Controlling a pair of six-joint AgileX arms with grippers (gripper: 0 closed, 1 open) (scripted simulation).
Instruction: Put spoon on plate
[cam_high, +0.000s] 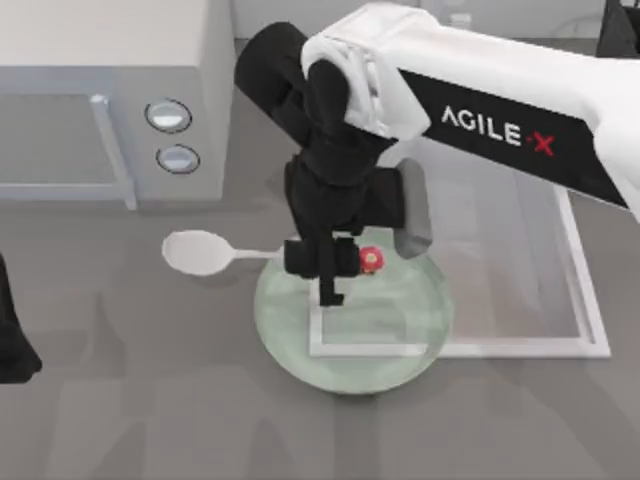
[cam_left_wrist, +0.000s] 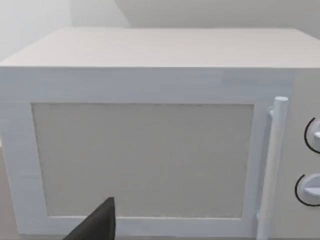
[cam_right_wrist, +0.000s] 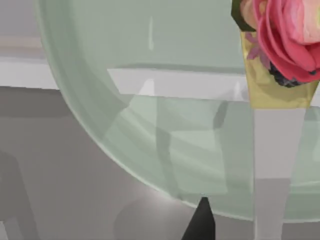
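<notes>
1 spoon (cam_high: 205, 252), 1 plate (cam_high: 400, 330), 1 microwave (cam_high: 110, 90) at 10 o'clock with 2 knobs (cam_high: 168, 115), 1 white sink (cam_high: 560, 300) at 3 o'clock, 2 arms, all on 1 tabletop (cam_high: 120, 400).

Even, soft light; faint arm shadows on the table (cam_high: 120, 400).

Right arm (cam_high: 500, 110): white shell on the long link, with a black inset panel reading "AGILE·X", white letters and a red X. Wrist section is matte black, rounded housings stacked down to the right gripper (cam_high: 335, 285), also black with thin straight fingers. A grey, rounded-rectangle block sits on the wrist's right side. Left arm (cam_high: 12, 340): a black rounded piece at the table's left edge. Left wrist view shows one dark, pointed fingertip (cam_left_wrist: 97, 225); right wrist view another black tip (cam_right_wrist: 200, 222).
</notes>
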